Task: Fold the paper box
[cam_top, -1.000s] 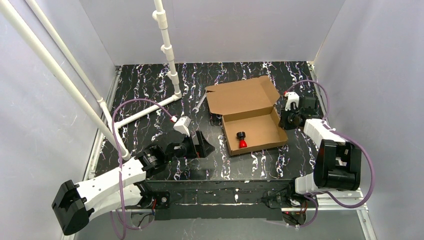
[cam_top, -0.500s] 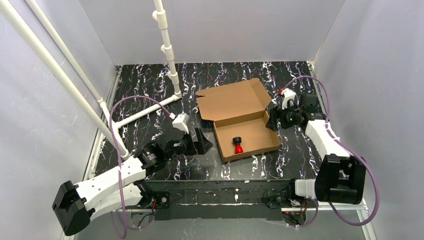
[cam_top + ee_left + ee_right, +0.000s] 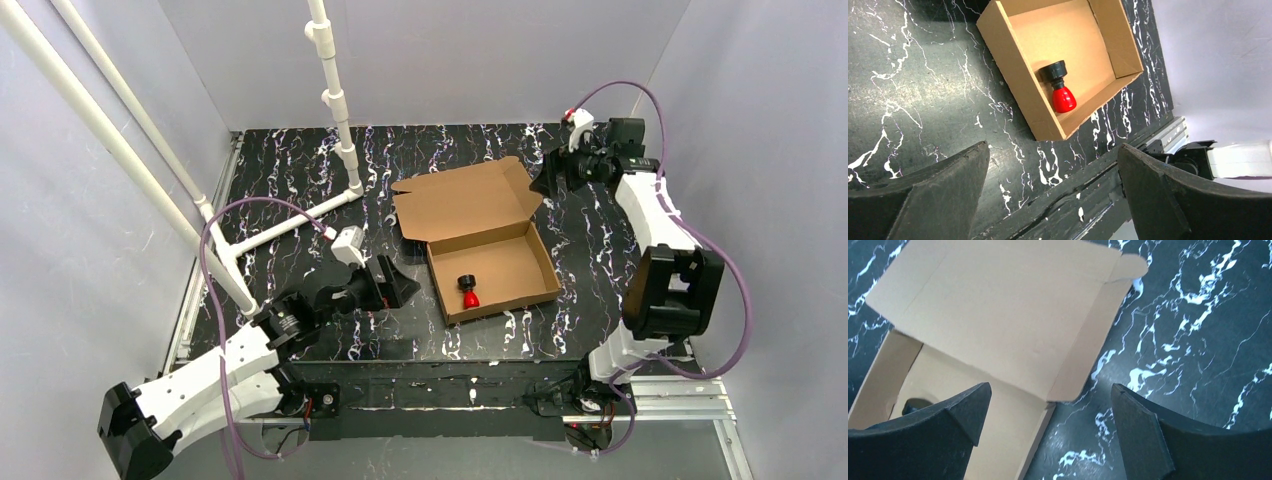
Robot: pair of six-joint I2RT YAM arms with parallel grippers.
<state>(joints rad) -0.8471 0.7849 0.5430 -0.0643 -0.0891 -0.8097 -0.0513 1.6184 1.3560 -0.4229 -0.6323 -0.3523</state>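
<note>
The paper box (image 3: 490,268) sits mid-table as a shallow brown tray, with its lid (image 3: 462,200) lying open toward the back. A red and black knob (image 3: 466,291) rests inside the tray. My left gripper (image 3: 398,281) stands open just left of the tray and touches nothing. In the left wrist view the paper box (image 3: 1023,85) and knob (image 3: 1060,92) lie beyond my left gripper (image 3: 1053,147). My right gripper (image 3: 548,182) hovers open at the lid's far right corner. In the right wrist view my right gripper (image 3: 1050,387) is above the lid (image 3: 998,310), with nothing held.
A white pipe frame (image 3: 338,120) rises at the back left, with a bar along the table (image 3: 290,222). Grey walls close in three sides. The table's front rail (image 3: 1108,167) runs close to the left gripper.
The right gripper opened, let go of the box's right wall and drew up and back toward the far right. The box slid left first. The left arm pulled back slightly.
</note>
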